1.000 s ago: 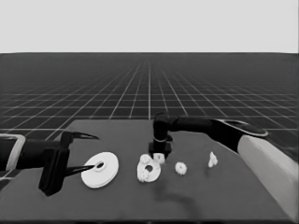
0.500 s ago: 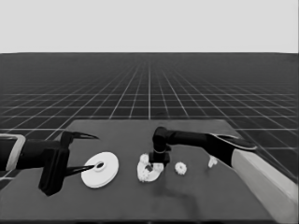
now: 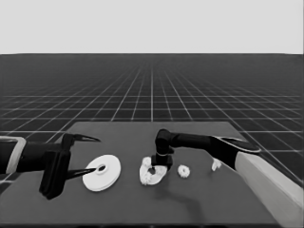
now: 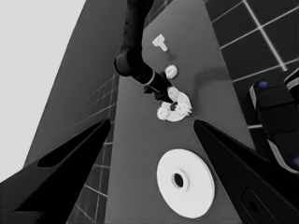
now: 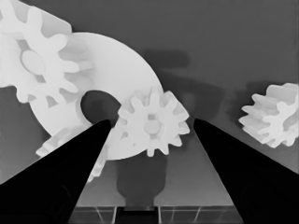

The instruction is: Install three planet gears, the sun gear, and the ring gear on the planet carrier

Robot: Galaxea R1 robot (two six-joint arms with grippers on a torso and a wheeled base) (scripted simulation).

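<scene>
The smaller round part [image 3: 148,179] lies mid-table with three gears on it. In the right wrist view these are one gear [image 5: 39,60] at its far rim, one [image 5: 152,125] by the wide hole, and a third [image 5: 60,142] half hidden by a finger. My right gripper [image 3: 159,167] hangs low over this part, open, its fingers [image 5: 70,177] flanking the middle gear with small gaps. A loose gear [image 3: 184,171] lies just to the right. The larger round part [image 3: 101,172] lies to the left, under my waiting left gripper [image 3: 95,154], which is open.
A thin white piece [image 3: 216,165] lies on the table right of the loose gear, close under my right forearm. Dark machinery with blue lights [image 4: 275,121] shows past the table's edge in the left wrist view.
My right gripper came down onto the smaller round part. The gear under it now rests on that part. The left arm stayed still.
</scene>
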